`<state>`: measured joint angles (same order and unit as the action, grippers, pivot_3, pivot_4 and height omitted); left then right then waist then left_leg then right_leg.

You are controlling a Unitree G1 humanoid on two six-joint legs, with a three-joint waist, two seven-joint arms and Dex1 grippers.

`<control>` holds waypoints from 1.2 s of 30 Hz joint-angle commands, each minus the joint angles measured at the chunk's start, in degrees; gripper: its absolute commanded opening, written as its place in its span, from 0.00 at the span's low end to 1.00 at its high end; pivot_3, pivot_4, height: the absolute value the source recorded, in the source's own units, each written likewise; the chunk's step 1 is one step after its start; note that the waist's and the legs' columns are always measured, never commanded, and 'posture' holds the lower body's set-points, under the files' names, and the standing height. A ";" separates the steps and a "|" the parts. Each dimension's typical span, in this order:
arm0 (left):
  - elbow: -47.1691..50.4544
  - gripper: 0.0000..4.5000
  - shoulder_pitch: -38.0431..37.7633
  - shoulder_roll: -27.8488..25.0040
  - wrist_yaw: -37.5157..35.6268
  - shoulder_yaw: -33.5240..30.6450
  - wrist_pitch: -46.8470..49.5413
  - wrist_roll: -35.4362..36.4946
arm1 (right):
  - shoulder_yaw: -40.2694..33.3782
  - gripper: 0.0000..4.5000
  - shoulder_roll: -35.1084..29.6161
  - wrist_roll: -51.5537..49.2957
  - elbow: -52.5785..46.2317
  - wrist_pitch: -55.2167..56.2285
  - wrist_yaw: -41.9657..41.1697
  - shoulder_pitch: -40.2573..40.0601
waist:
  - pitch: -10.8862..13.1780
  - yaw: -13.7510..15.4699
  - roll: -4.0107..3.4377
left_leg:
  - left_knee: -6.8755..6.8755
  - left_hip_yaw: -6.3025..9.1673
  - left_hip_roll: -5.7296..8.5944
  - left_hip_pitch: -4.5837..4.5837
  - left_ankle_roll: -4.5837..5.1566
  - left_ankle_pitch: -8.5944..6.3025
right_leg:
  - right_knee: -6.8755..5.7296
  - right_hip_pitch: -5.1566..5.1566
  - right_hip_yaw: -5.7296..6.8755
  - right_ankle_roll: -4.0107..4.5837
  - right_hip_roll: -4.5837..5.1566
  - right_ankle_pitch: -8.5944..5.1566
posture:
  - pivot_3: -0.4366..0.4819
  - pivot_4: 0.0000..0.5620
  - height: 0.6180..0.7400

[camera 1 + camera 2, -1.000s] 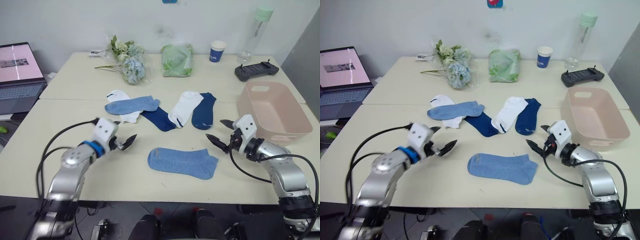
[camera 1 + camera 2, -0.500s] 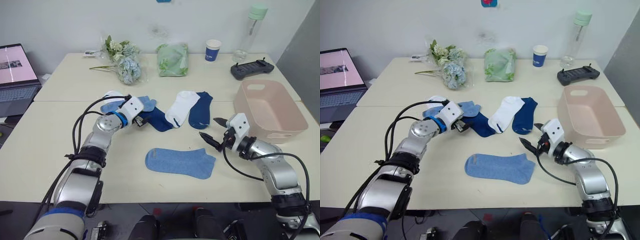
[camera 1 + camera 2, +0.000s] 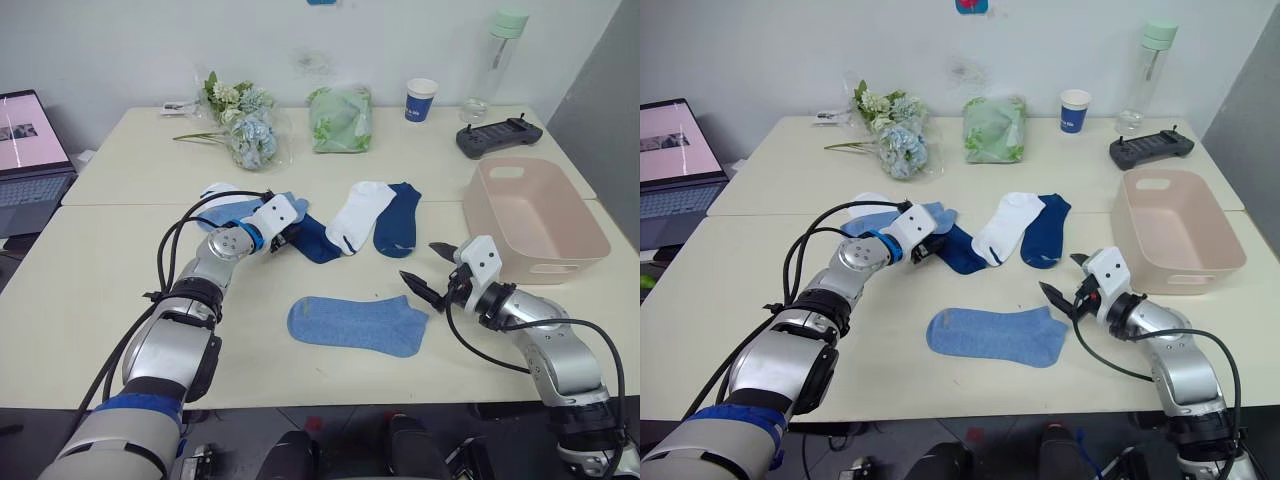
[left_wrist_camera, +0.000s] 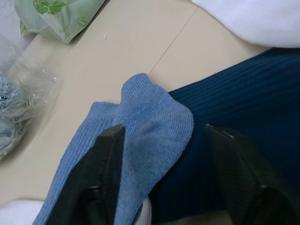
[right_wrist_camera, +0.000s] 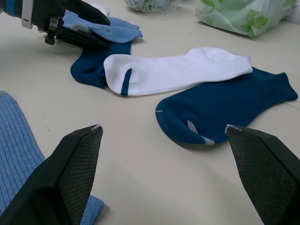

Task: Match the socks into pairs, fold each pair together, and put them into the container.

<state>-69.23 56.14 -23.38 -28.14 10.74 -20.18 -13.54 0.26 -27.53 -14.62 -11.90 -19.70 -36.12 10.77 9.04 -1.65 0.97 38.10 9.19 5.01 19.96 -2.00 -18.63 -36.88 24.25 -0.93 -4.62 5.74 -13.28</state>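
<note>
One light blue sock (image 3: 355,325) lies flat near the table's front. A second light blue sock (image 3: 235,213) lies over a white sock (image 3: 215,190) and a navy sock (image 3: 318,238) at the centre left. My left gripper (image 3: 286,240) is down at that second sock's end. In the left wrist view its fingers (image 4: 105,173) straddle the humped blue fabric and stand apart, one resting on the navy sock. Another white sock (image 3: 355,215) and navy sock (image 3: 398,218) lie side by side. My right gripper (image 3: 418,262) hovers open beside the front sock, left of the pink container (image 3: 560,262).
Along the table's far side stand a bunch of flowers (image 3: 240,120), a pale green cloth bundle (image 3: 340,105), a blue paper cup (image 3: 420,100), a clear bottle (image 3: 495,60) and a black controller (image 3: 503,138). A laptop (image 3: 30,140) sits at the far left.
My left arm has reached from the table's front left up to the sock pile, and its jaws have narrowed around the light blue sock's end. The right gripper has held still; the camera shifted.
</note>
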 commanded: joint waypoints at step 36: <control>72.16 0.00 -28.17 2.54 -21.65 2.69 38.07 21.59 | -3.93 1.00 -2.40 -6.26 -1.76 -6.08 -2.93 5.79 | -0.01 0.01 -0.02 | 0.07 -0.01 -0.47 -0.02 0.00 0.00 | -0.06 -0.04 -0.04 0.01 -0.05 0.01 | 0.48 0.27 1.00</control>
<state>-0.94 27.59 -20.89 -50.16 13.43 15.48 6.77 -2.35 -29.36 -19.61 -11.77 -25.58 -38.81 15.73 9.03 -1.64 0.95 38.17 9.17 4.53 19.91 -2.00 -18.64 -36.96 24.19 -0.97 -4.60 5.67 -13.27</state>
